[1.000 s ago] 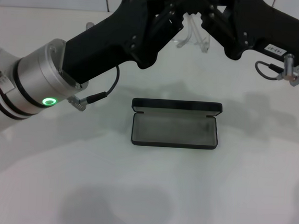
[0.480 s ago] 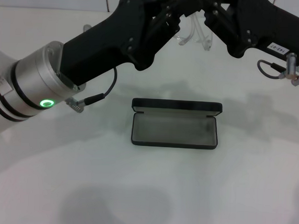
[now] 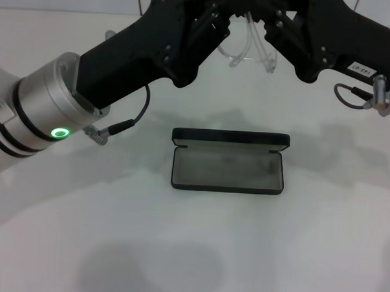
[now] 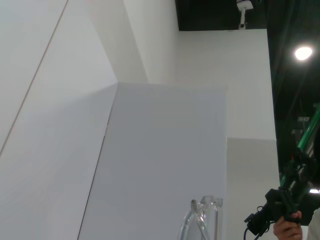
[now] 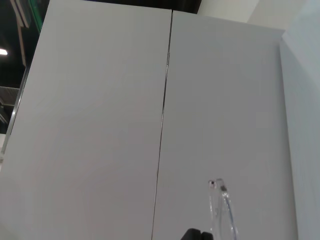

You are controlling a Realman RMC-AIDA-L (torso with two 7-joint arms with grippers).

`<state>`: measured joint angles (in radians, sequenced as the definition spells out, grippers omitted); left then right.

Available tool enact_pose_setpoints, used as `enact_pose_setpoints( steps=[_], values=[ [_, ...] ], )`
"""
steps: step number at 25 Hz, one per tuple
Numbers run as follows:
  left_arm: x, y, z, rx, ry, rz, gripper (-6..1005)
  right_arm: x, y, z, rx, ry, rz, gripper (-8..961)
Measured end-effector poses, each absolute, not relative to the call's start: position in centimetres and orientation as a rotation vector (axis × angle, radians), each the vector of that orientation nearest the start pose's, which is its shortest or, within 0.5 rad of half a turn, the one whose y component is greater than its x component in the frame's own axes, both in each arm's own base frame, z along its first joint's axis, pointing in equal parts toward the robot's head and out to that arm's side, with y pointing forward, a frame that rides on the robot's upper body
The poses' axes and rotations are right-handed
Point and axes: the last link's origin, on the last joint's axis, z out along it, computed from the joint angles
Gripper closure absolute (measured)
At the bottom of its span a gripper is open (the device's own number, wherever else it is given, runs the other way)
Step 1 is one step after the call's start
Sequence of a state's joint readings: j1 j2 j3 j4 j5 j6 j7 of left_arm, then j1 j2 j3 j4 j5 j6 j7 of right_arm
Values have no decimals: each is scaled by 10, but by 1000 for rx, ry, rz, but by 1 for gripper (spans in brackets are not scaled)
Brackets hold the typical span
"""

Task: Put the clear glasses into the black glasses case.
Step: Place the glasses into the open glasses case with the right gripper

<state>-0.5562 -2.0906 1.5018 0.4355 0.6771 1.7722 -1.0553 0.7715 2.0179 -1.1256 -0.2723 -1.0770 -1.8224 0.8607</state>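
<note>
The clear glasses (image 3: 249, 53) hang in the air at the back of the table, held up between my two grippers. My left gripper (image 3: 220, 23) grips them on one side and my right gripper (image 3: 272, 28) on the other. A clear arm of the glasses (image 4: 201, 220) pokes into the left wrist view, and the other clear arm (image 5: 223, 212) into the right wrist view. The black glasses case (image 3: 227, 171) lies open on the white table in front of them, lid up at the back, its grey lining bare.
A cable with a metal plug (image 3: 102, 134) dangles from my left arm, left of the case. Another plug (image 3: 378, 96) hangs from my right arm at the far right. Both wrist views look up at white wall panels (image 5: 100, 125).
Both grippers have shifted slightly and the glasses have swung so that more of the lens shows below the hands. The case has not moved.
</note>
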Motion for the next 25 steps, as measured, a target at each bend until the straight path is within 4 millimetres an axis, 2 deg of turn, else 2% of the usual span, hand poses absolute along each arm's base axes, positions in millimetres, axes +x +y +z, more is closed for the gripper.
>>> enact_pose_setpoints(
  steps=[9,14,18,20,23,25],
  values=[
    [-149,304,-9,-2387,-212,-1870,932,143,350,12,-2423,-124,1591,889],
    [-160,303,5,-2402,-182,-1858,931,154,356,22,-2337,-89,1552,889],
    [-188,306,34,-2408,-194,-1754,929,167,353,38,-2350,-92,1497,889],
    [-207,307,56,-2402,-217,-1677,929,169,349,47,-2412,-93,1450,889],
    [-236,307,89,-2370,-243,-1560,928,168,344,54,-2556,-61,1275,889],
    [-247,306,105,-2355,-250,-1503,927,164,342,58,-2660,-38,1099,889]
  ],
)
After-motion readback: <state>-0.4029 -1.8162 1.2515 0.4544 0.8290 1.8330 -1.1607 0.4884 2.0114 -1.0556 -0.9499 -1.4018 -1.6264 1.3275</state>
